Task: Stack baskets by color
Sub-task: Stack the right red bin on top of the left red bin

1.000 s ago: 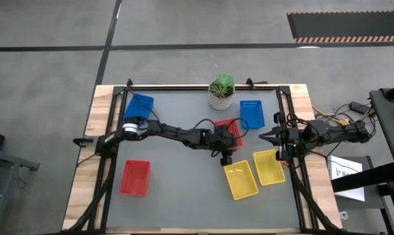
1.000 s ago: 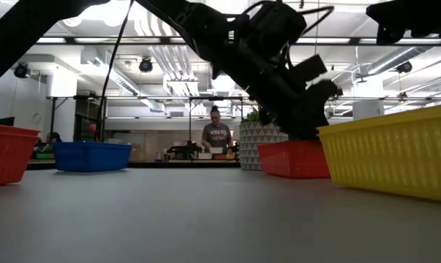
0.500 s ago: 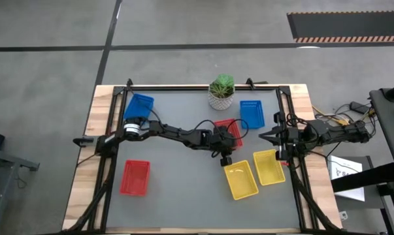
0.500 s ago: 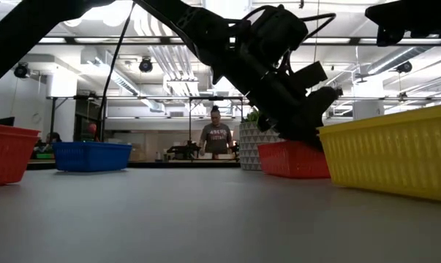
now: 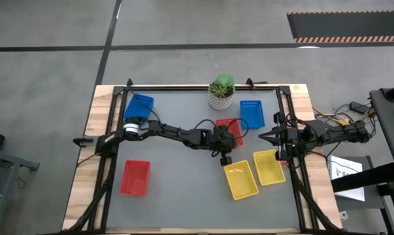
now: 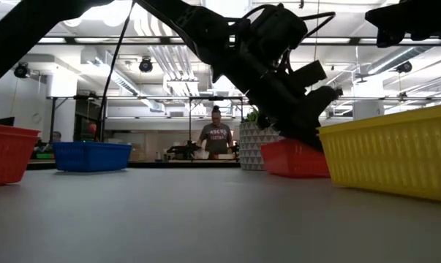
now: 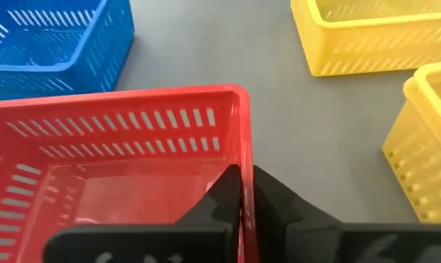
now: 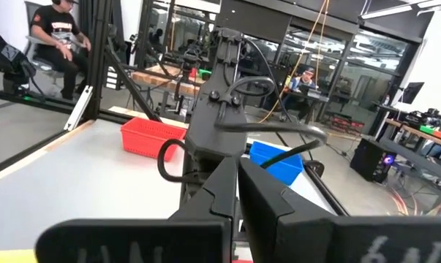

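A red basket (image 5: pixel 232 130) stands at the middle of the table, and my left gripper (image 7: pixel 246 169) is shut on its wall. The left arm reaches it from the table's left side. Another red basket (image 5: pixel 135 177) sits near left. Blue baskets sit far left (image 5: pixel 139 104) and far right (image 5: pixel 251 112). Two yellow baskets (image 5: pixel 241 180) (image 5: pixel 269 166) sit near right. My right gripper (image 5: pixel 262 136) waits shut at the table's right edge, touching nothing. My left gripper pinches the red basket's wall on the side toward the table's near edge (image 7: pixel 243 146), one finger inside the basket and one outside. The fingers slant down from the table's left and lie along the wall. The basket's bottom rests on the table.
A white pot with a green plant (image 5: pixel 221 91) stands just beyond the held basket at the far edge. The yellow baskets lie close on its near right side. The grey tabletop (image 5: pixel 177 176) is bare between the near-left red basket and the yellow ones. A person stands in the room behind.
My left gripper has shut on the red basket's wall without moving from its place. The basket stays on the table.
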Controlling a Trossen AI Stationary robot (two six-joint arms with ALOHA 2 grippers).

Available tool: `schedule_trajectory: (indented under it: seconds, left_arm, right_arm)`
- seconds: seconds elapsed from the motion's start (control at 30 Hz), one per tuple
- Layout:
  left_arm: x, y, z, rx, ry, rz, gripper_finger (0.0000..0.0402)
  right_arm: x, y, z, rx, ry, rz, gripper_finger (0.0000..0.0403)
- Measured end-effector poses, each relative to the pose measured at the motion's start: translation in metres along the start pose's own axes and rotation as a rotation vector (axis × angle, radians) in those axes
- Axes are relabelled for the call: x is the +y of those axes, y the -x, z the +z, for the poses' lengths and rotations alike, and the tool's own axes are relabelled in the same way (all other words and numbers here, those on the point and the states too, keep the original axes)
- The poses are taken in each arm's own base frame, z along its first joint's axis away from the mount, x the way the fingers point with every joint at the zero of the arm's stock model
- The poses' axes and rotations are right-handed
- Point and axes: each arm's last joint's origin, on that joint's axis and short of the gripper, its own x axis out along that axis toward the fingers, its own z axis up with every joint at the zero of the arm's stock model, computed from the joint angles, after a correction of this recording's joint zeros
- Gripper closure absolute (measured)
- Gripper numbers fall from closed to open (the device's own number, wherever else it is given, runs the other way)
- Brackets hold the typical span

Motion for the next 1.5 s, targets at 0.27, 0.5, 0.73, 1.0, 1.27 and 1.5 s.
schedule_trajectory:
  seconds: [0.27,0.5,0.73,1.0,1.27,1.5]
  left_arm:
    - [0.000,0.012,0.007,0.009,-0.073,0.020,0.0401]
    - [-0.002,0.030,0.019,0.010,-0.108,0.016,0.0401]
    - [-0.012,0.059,0.031,0.035,-0.183,0.033,0.0401]
    - [-0.034,0.108,0.039,0.122,-0.254,0.011,0.0402]
    - [-0.086,0.166,0.033,0.182,-0.392,0.002,0.0402]
    - [-0.137,0.220,0.014,0.215,-0.562,-0.028,0.0402]
  right_arm:
    - [0.000,0.000,0.000,-0.001,0.037,0.000,0.0394]
    - [0.000,0.000,-0.001,0.002,0.047,0.004,0.0394]
    - [0.000,0.001,-0.001,0.004,0.058,0.002,0.0394]
    - [0.000,0.003,-0.001,-0.008,0.079,-0.002,0.0394]
    - [0.000,0.003,-0.001,-0.009,0.106,-0.002,0.0394]
    - [0.000,0.003,0.000,-0.011,0.117,-0.002,0.0394]
